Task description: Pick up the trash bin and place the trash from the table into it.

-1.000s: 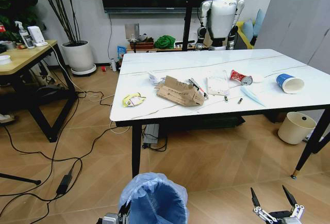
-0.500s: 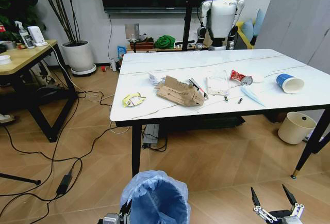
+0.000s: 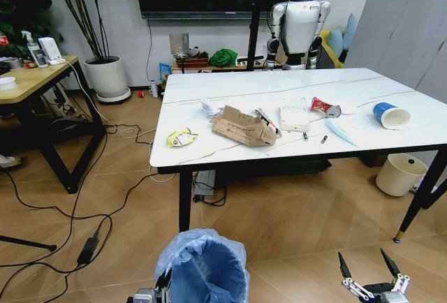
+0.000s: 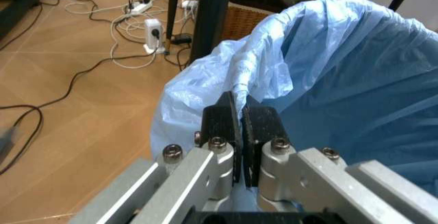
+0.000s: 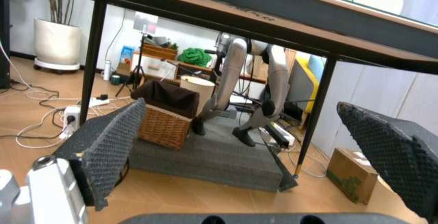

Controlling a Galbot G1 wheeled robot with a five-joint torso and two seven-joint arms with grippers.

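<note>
Trash bin point(image 3: 202, 269): bottom centre, rim clenched in left pincer point(image 4: 239, 119). Right pincer point(image 3: 370, 275): bottom right, released, idle. Trash (cardboard point(image 3: 244, 126), red can point(image 3: 323, 106), cup point(image 3: 390, 115)): all on worktop point(image 3: 391, 83), none binned.

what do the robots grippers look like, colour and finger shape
The left gripper has silver metal links joined by round bolts and ends in flat black pads. The right gripper has broad black fingers with a dimpled, textured grip surface; from the head view its fingers look thin, dark and pointed on silver linkages.
</note>
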